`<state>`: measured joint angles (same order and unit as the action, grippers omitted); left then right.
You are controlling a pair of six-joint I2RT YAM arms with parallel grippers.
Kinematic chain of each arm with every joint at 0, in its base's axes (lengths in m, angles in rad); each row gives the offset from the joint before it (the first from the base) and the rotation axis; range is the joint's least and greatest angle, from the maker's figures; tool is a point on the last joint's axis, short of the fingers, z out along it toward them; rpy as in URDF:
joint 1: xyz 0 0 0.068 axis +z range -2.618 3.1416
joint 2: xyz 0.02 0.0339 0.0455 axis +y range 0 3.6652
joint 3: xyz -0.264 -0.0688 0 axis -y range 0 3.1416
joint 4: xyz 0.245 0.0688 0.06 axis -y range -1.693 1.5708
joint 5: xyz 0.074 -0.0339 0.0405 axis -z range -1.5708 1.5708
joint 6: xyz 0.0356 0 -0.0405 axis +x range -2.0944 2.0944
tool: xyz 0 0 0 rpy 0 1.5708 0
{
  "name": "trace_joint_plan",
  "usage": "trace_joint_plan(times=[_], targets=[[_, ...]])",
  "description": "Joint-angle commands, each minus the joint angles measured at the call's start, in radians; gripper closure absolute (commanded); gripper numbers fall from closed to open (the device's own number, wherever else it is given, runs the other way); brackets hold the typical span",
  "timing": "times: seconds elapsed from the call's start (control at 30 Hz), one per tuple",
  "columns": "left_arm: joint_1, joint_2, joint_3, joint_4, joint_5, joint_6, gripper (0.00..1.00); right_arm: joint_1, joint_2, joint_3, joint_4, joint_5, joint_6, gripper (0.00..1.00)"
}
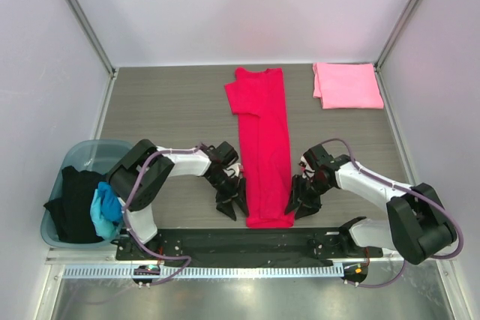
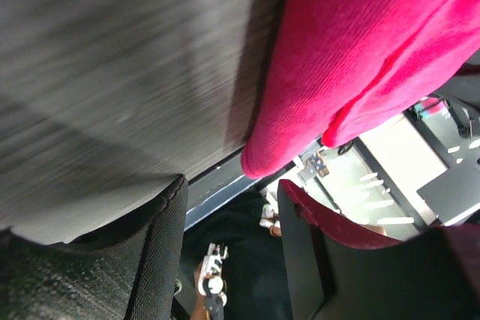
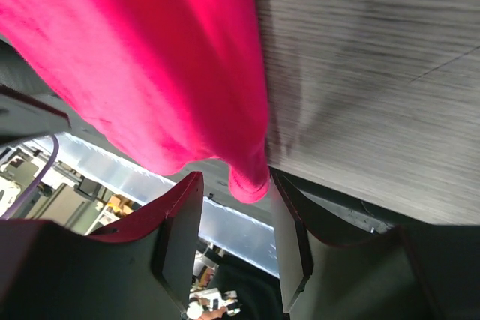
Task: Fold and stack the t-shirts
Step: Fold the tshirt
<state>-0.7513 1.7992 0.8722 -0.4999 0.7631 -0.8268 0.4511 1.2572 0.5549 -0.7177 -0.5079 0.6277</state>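
The crimson red t-shirt [image 1: 264,148] lies folded into a long narrow strip down the middle of the table. Its near hem shows in the left wrist view [image 2: 352,58] and in the right wrist view [image 3: 150,65]. My left gripper [image 1: 234,204] is open at the hem's left corner, its fingers [image 2: 150,260] apart with no cloth between them. My right gripper [image 1: 298,204] is open at the hem's right corner; that corner [image 3: 251,181] hangs between its fingers [image 3: 180,237], which do not pinch it. A folded light pink t-shirt [image 1: 347,85] lies at the far right.
A translucent blue-grey bin [image 1: 90,157] stands at the left, holding a black shirt [image 1: 73,204] and a bright blue shirt [image 1: 105,211] that drape over its rim. White walls enclose the table. A black rail [image 1: 240,243] runs along the near edge.
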Motion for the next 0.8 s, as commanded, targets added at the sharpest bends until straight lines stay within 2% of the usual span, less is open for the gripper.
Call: trace_joint_plan(times=[0.0, 0.2, 0.37, 0.5, 0.53, 0.6, 0.63, 0.77], targets=[[-0.028, 0.023, 0.019, 0.043, 0.039, -0.028, 0.48, 0.009, 0.002, -0.024, 0.024, -0.023, 0.033, 0.53], [-0.054, 0.051, 0.01, 0.086, 0.073, -0.055, 0.57, 0.023, 0.019, -0.052, 0.073, -0.047, 0.05, 0.58], [-0.063, 0.058, 0.01, 0.148, 0.11, -0.089, 0.69, 0.028, 0.018, -0.053, 0.097, -0.075, 0.04, 0.82], [-0.083, 0.065, 0.016, 0.199, 0.142, -0.104, 0.73, 0.028, 0.007, -0.053, 0.092, -0.069, 0.035, 0.87], [-0.088, 0.068, 0.025, 0.204, 0.146, -0.104, 0.79, 0.026, 0.005, -0.055, 0.092, -0.067, 0.035, 0.87], [-0.092, 0.066, 0.028, 0.221, 0.159, -0.104, 0.92, 0.028, -0.004, -0.052, 0.093, -0.069, 0.027, 0.98], [-0.092, 0.055, 0.03, 0.215, 0.16, -0.101, 1.0, 0.028, -0.008, -0.049, 0.09, -0.067, 0.024, 0.99], [-0.077, -0.013, 0.033, 0.146, 0.14, -0.051, 1.0, 0.028, -0.053, -0.012, 0.048, -0.054, -0.014, 0.99]])
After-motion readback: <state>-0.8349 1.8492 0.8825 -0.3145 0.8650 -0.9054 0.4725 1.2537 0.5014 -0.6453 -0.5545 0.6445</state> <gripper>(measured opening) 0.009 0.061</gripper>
